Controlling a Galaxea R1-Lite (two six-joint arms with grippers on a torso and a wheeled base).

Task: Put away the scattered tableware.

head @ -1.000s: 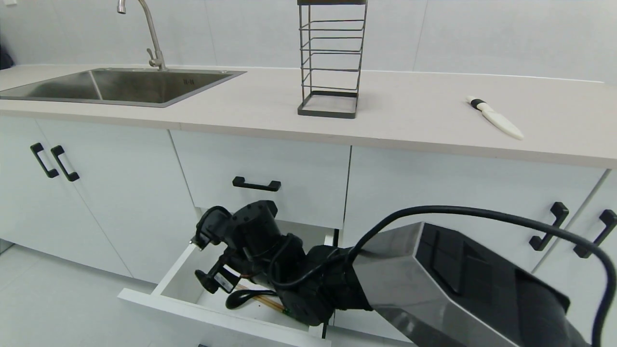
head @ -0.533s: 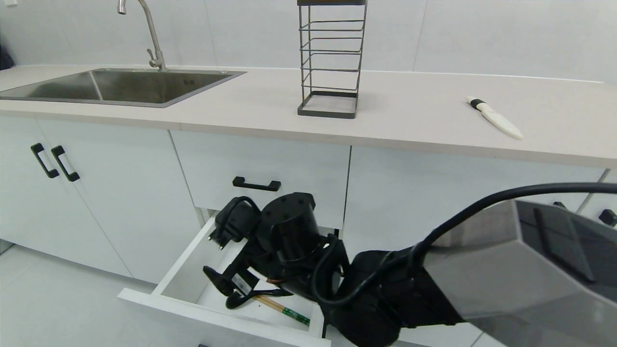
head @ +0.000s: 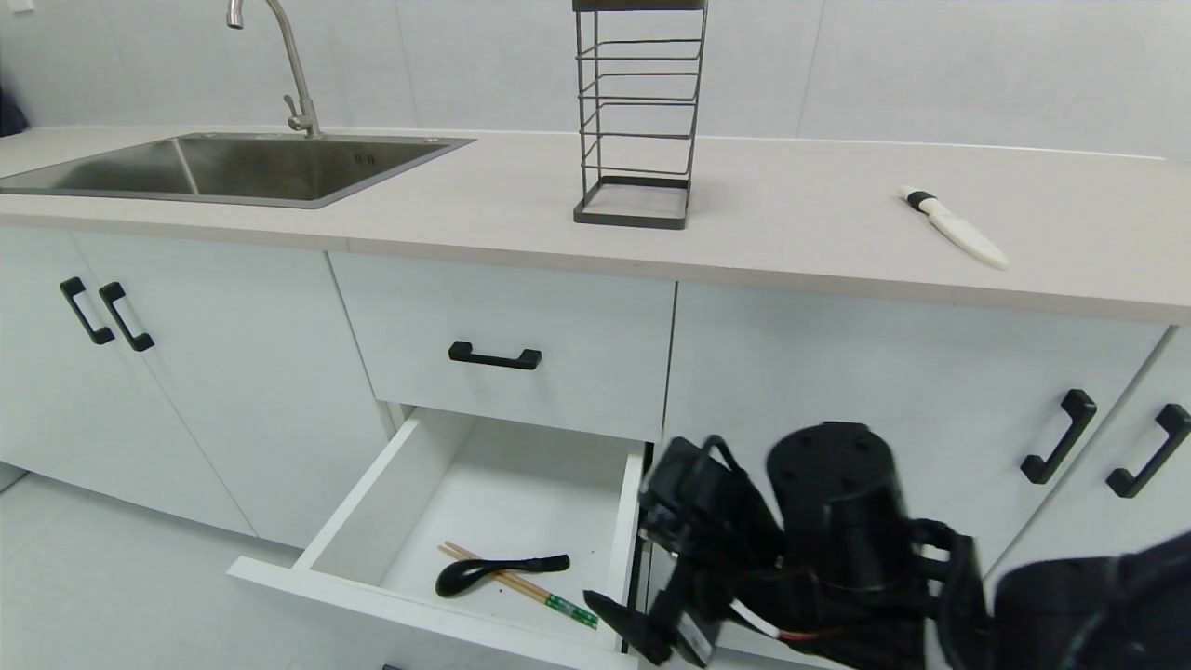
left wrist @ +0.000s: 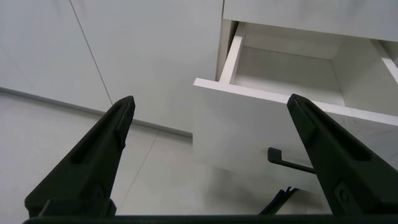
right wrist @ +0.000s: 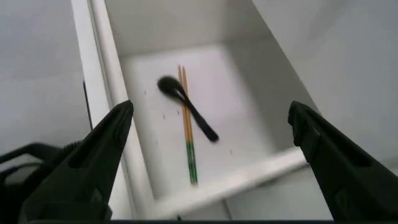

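A black spoon (head: 502,568) (right wrist: 189,112) and a pair of wooden chopsticks (head: 521,586) (right wrist: 191,158) lie crossed on the floor of the open white drawer (head: 344,521) (right wrist: 106,74) (left wrist: 249,124). A white knife (head: 954,228) with a black band rests on the countertop at the right. My right gripper (head: 651,642) (right wrist: 209,109) hangs open and empty just outside the drawer's right front corner. My left gripper (left wrist: 211,99) is open and empty, low down in front of the drawer's front panel.
A tall wire rack (head: 637,121) stands at the middle of the counter, and a sink (head: 233,163) with a tap at the left. A closed drawer with a black handle (head: 495,356) sits above the open one. Cabinet doors flank both sides.
My right arm has pulled out of the drawer and swung to the right. The spoon and chopsticks stay on the drawer floor, now uncovered.
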